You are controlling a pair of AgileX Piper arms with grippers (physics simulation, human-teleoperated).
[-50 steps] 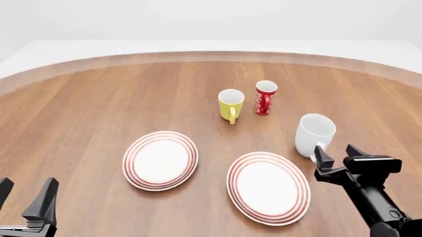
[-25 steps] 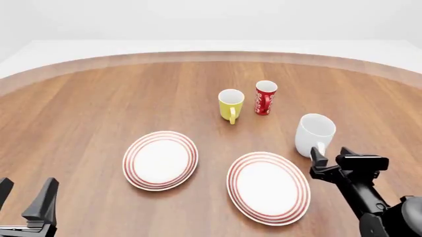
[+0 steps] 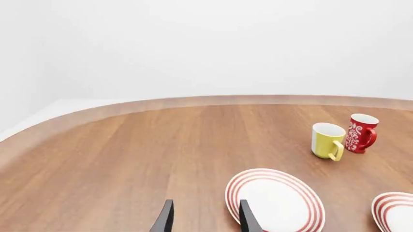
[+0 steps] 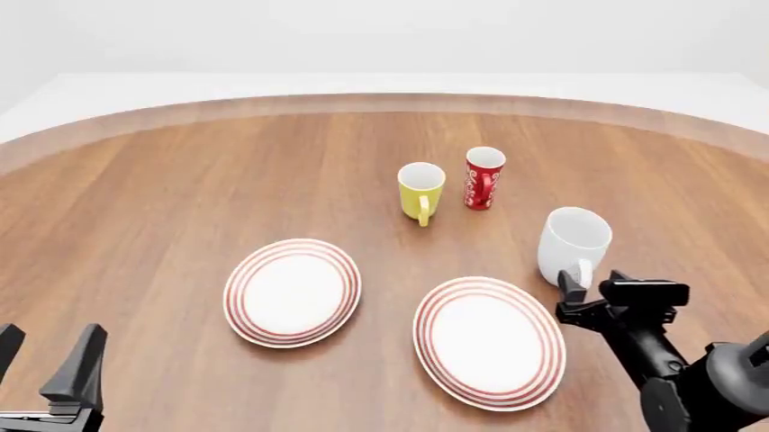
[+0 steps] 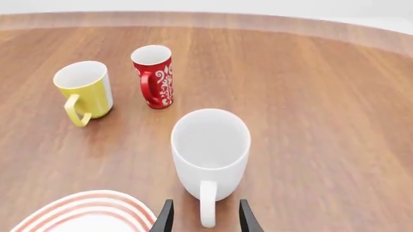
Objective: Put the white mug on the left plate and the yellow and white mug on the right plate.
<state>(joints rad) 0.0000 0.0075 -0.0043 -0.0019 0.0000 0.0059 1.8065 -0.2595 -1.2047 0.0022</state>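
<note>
White mug point(image 4: 574, 243): upright on the wood table point(image 4: 180, 198), behind the right plate's far right edge, handle point(image 5: 206, 209) turned toward the arms.
Right gripper point(image 4: 592, 299): jaws parted, holding nothing; the wrist view shows the handle lined up between the two fingertips point(image 5: 165, 218), close but not pinched.
Left gripper point(image 4: 46, 360): parked at the near edge, fingers apart, empty.
Step in hand: approach to the white mug for its first pick.
Next move: likely ease forward and close on the handle or rim, then carry across to the left plate point(image 4: 292, 291).
Right plate point(image 4: 489, 340): bare.
Yellow and white mug point(image 4: 420, 192): farther back, beside the red mug point(image 4: 484, 177), untouched.
</note>
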